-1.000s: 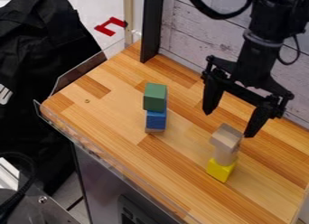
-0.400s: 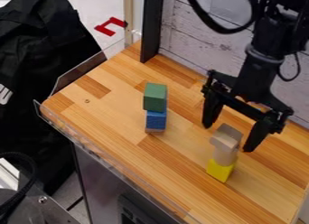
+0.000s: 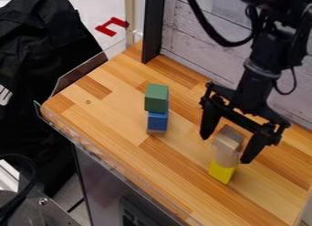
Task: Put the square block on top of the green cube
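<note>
The gripper [image 3: 221, 150] stands open at the right stack, one finger on each side of the square wooden block [image 3: 228, 139], with gaps visible. That block tops a round, pale wooden piece [image 3: 225, 157], which rests on a yellow block [image 3: 221, 172]. To the left, the green cube [image 3: 156, 98] sits on a blue block [image 3: 157, 121], with a thin wooden edge showing beneath the blue one.
The wooden table [image 3: 103, 111] has a clear plastic rim along its front left edge. A black upright post [image 3: 153, 27] and a whitewashed plank wall [image 3: 195, 33] stand behind. Black cloth [image 3: 43, 47] lies off the left side.
The open gripper has come down and slightly left, bringing its fingers beside the square block. Both stacks stand where they were.
</note>
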Controlling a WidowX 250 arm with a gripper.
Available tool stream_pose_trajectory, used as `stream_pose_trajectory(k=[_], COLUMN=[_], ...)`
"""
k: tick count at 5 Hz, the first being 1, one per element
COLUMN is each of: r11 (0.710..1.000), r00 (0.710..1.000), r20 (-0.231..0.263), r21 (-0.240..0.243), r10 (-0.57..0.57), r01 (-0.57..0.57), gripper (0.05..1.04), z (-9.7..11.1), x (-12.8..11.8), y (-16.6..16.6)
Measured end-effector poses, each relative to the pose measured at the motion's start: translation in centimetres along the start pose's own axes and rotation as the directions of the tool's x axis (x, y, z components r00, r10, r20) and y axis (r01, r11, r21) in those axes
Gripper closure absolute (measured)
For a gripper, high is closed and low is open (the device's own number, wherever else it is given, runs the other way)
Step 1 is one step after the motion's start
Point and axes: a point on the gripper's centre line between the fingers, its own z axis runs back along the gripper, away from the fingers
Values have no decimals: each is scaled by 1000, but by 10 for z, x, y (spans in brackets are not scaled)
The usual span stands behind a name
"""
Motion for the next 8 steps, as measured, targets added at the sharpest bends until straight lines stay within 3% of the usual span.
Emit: stream_pose_trajectory(k=[1, 2, 3, 5, 6, 7, 8], r11=[1000, 1000, 1000, 1000, 999, 997, 984], r00=[1000, 1000, 1000, 999, 1000, 998, 987], r20=[-14, -13, -13, -31, -18, 41, 72], r21=[-6, -17, -18, -25, -32, -63, -110], r10=[4, 11, 11, 13, 24, 55, 145], r01=[-4, -11, -11, -14, -25, -52, -137], gripper=[132, 414, 490, 491, 491, 491, 491], z=[-6, -10, -9, -9, 7, 37, 52], x=[1, 2, 2, -1, 0, -2, 1], y=[-1, -2, -2, -3, -3, -1, 17])
